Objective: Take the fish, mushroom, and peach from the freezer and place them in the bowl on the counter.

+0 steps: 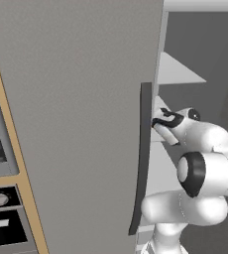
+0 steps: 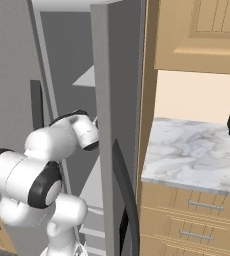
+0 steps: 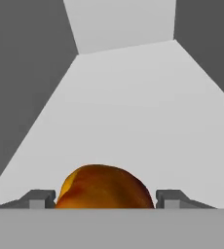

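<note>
We see the gripper [image 3: 104, 202] inside the freezer [image 1: 76, 124], fingers [image 3: 41, 198] spread wide w/ the peach [image 3: 104, 188] between them; can't tell if they touch it; peach is round, glossy orange, on a smooth white shelf [image 3: 133, 107]; flat grey walls.
</note>
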Robot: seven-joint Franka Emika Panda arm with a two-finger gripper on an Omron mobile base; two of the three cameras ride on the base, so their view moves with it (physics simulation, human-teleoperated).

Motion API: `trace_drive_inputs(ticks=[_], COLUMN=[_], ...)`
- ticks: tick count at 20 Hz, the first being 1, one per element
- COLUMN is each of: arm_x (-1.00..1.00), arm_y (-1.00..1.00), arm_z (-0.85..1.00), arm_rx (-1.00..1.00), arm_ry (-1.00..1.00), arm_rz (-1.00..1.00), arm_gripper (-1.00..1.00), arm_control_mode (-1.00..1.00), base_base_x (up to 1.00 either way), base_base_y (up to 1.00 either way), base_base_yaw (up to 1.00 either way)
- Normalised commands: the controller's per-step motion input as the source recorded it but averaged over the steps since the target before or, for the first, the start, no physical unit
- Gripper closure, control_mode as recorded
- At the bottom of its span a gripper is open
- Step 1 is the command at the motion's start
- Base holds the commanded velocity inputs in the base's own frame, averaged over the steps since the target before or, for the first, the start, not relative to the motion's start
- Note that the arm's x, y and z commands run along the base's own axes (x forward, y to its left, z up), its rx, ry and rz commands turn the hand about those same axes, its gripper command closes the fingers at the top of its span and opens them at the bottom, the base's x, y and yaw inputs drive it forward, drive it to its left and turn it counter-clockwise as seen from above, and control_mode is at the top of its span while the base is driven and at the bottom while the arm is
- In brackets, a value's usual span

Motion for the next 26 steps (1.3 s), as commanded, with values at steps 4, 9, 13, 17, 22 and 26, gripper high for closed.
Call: trace_drive_inputs(ticks=[4, 9, 13, 17, 22, 26], arm_x=[-0.43, -0.28, -0.55, -0.79, -0.71, -0.73], arm_y=[-0.06, -0.21, -0.28, -0.18, 0.16, 0.27], arm_z=[0.79, 0.84, 0.30, 0.09, 0.47, 0.61], arm_rx=[0.00, 0.00, 0.00, 0.00, 0.00, 0.00], arm_ry=[0.01, 0.07, 0.05, 0.04, 0.11, 0.13], arm_rz=[-0.09, -0.09, -0.09, -0.06, 0.00, 0.00], arm_gripper=[1.00, 1.00, 1.00, 1.00, 1.00, 1.00], arm_control_mode=[-1.00, -1.00, -1.00, -1.00, -1.00, -1.00], base_base_x=[0.00, 0.00, 0.00, 0.00, 0.00, 0.00], base_base_y=[0.00, 0.00, 0.00, 0.00, 0.00, 0.00], base_base_yaw=[0.00, 0.00, 0.00, 0.00, 0.00, 0.00])
